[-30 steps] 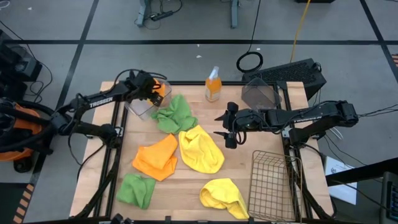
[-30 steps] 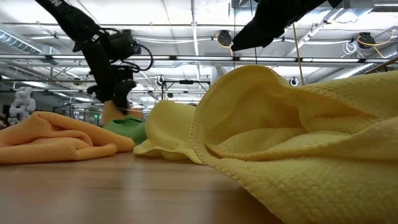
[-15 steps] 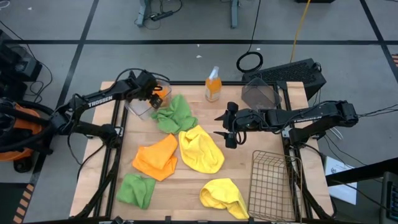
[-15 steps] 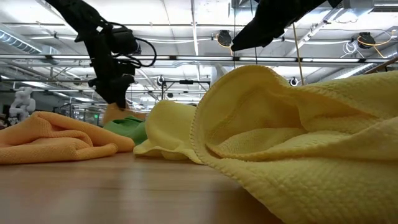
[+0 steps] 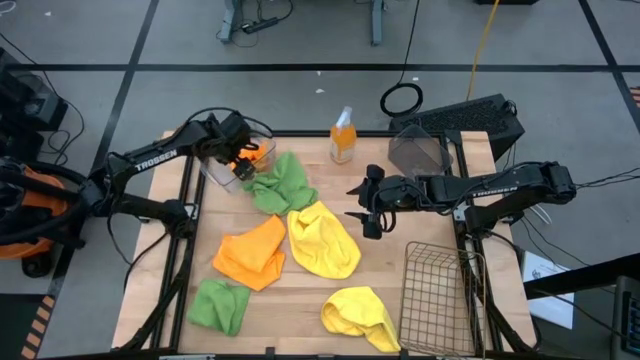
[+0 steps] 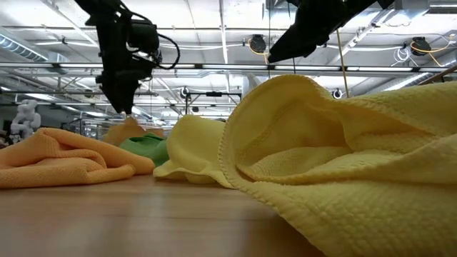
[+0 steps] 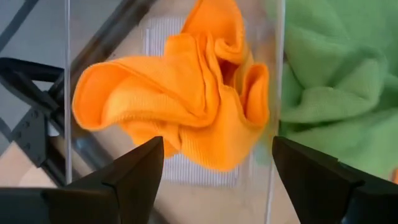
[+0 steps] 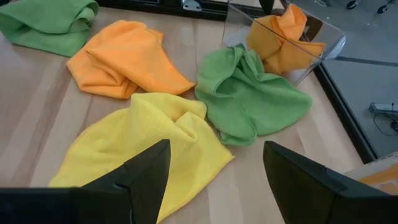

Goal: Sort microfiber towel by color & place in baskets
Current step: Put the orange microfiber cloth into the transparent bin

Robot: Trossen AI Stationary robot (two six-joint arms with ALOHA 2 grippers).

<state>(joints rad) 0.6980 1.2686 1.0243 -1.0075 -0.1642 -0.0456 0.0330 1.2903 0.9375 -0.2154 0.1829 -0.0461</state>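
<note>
My left gripper (image 7: 217,180) is open and hovers over the clear basket (image 5: 228,168) at the table's far left, touching nothing. One orange towel (image 7: 186,106) lies crumpled inside that basket. A green towel (image 5: 282,183) lies beside the basket. A yellow towel (image 5: 322,240), an orange towel (image 5: 252,252), a second green towel (image 5: 220,305) and a second yellow towel (image 5: 360,315) are spread on the table. My right gripper (image 8: 214,180) is open and waits above the table right of centre, near the yellow towel (image 8: 149,143).
An orange spray bottle (image 5: 343,135) stands at the far edge. The dark smoky basket (image 5: 420,150) sits at the far right, and the brown wire mesh basket (image 5: 440,290) at the near right. Bare wood (image 5: 390,255) shows between the yellow towels and the mesh basket.
My left gripper has risen out of the clear basket and drawn back a little toward the table's left edge. The orange towel has stayed in the basket.
</note>
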